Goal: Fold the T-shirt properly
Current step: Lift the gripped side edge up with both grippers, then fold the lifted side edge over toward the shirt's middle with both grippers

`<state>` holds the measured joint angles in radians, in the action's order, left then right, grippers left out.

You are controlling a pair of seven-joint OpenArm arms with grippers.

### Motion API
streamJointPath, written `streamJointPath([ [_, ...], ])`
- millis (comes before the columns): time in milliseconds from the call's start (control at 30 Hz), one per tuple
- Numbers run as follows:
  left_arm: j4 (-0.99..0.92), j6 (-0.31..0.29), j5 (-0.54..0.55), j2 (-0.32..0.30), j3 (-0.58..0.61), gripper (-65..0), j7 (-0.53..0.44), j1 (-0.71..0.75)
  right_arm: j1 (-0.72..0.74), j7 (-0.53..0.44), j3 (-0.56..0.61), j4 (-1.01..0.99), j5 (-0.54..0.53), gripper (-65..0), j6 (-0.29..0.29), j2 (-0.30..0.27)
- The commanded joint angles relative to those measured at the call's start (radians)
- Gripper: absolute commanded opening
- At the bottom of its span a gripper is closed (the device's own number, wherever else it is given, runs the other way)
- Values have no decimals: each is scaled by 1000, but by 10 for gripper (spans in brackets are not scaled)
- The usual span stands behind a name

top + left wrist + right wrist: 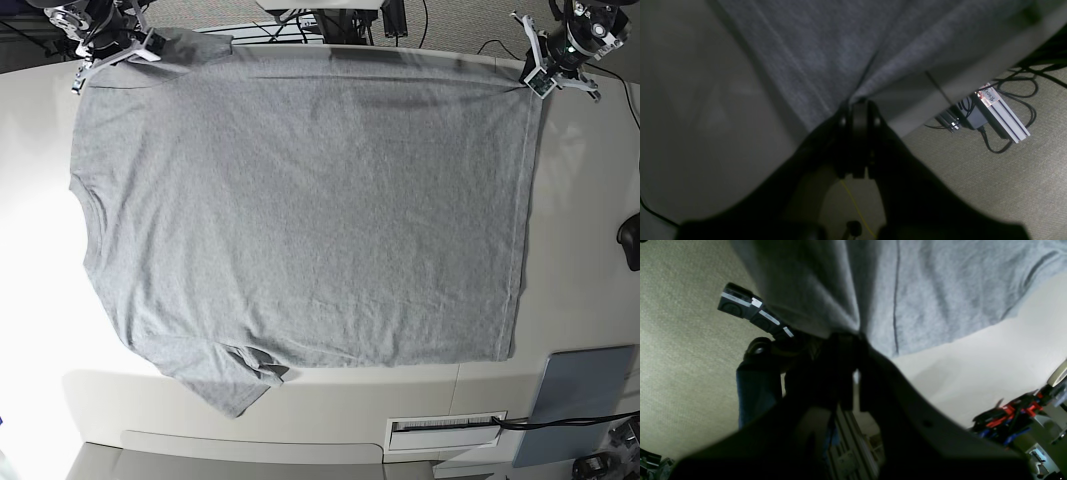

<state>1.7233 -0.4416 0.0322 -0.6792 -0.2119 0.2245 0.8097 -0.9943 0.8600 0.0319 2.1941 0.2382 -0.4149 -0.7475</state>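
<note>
The heather-grey T-shirt (300,200) lies partly on the white table (40,300), its far edge held up by both grippers, plain side up. Its collar is at the left edge and its hem runs down the right. My left gripper (538,78) is shut on the far hem corner, at the top right of the base view. Up close in the left wrist view, the left gripper (858,103) pinches the T-shirt (813,50). My right gripper (112,52) is shut on the far sleeve at the top left. The right wrist view shows the right gripper (853,335) clamping bunched T-shirt fabric (923,290).
A flat grey-blue pad (580,400) lies at the near right corner, with a white labelled strip (445,428) beside it. A black object (630,245) sits at the right edge. Beyond the table's far edge, cables and an aluminium rail (1002,111) lie on the carpet.
</note>
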Motion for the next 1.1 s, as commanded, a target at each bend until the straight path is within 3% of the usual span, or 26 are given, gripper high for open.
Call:
streamJointPath([
  [0, -11, -27, -32, -8, 3, -650, 105, 29, -8, 9, -10, 15, 16, -650, 9, -11],
  [100, -2, -27, -32, -8, 3, -650, 97, 23, -2, -1, -14, 15, 29, -650, 13, -11],
  [200, 18, -23, -31, -8, 3, -650, 97, 0, 24, -8, -37, 15, 65, -650, 58, -11],
  [333, 45, 15, -31, -2, 2, -650, 98, -47, 95, -50, -58, 14, 77, -650, 59, -12],
  [633, 41, 15, -31, 3, 2, -650, 98, -160, 272, -96, -58, 0, 64, -650, 59, -11],
  [800, 27, 15, -27, 5, 2, -650, 97, -226, 363, -138, -57, -57, 5, -650, 59, -11],
  [1067, -47, 14, -29, 84, 3, -650, 94, -343, 545, -177, 7, -181, -35, -650, 56, -11],
])
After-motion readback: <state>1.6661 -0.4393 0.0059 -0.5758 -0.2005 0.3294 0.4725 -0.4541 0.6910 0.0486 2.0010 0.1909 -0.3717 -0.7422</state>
